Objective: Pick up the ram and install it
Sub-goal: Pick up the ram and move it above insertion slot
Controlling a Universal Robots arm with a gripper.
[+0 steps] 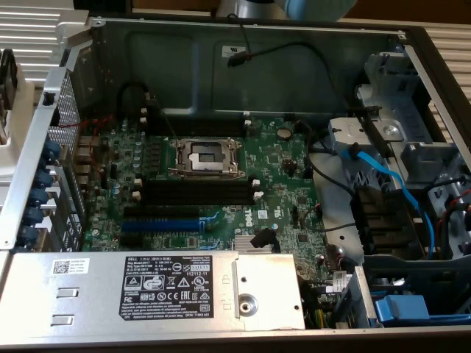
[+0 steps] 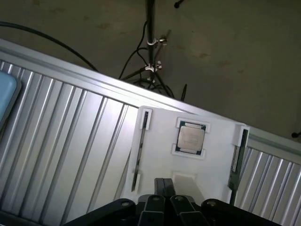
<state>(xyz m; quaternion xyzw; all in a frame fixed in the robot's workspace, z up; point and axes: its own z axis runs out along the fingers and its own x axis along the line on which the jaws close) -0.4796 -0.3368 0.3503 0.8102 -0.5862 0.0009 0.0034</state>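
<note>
The open grey metal computer case point(image 1: 184, 59) is walled on all sides, with free room above the green motherboard point(image 1: 287, 184). A grey power supply box with a black label point(image 1: 88, 290) covers the board's near edge. One silver CPU socket point(image 1: 206, 158) sits mid-board. Long black memory slots point(image 1: 199, 193) lie in a bank beside it, too close together to count, and one blue expansion slot point(image 1: 160, 224) lies nearer the power supply.

In the wrist view the dark gripper point(image 2: 164, 182) hangs over a flat white plastic holder point(image 2: 211, 155) on a ribbed aluminium table point(image 2: 70, 150), whose edge runs just beyond the holder. The fingers are pressed fully together and hold nothing.

The holder carries one square silver-topped processor chip point(image 2: 191, 138). The ram point(image 2: 236, 162), a long narrow dark-green stick, stands on edge in a clip near one edge of the holder, apart from the gripper. The matching clip on the opposite side shows a thin dark line, which could be a stick or an empty groove. A pale blue rounded object point(image 2: 7, 96) is cut off at the frame edge.
</note>
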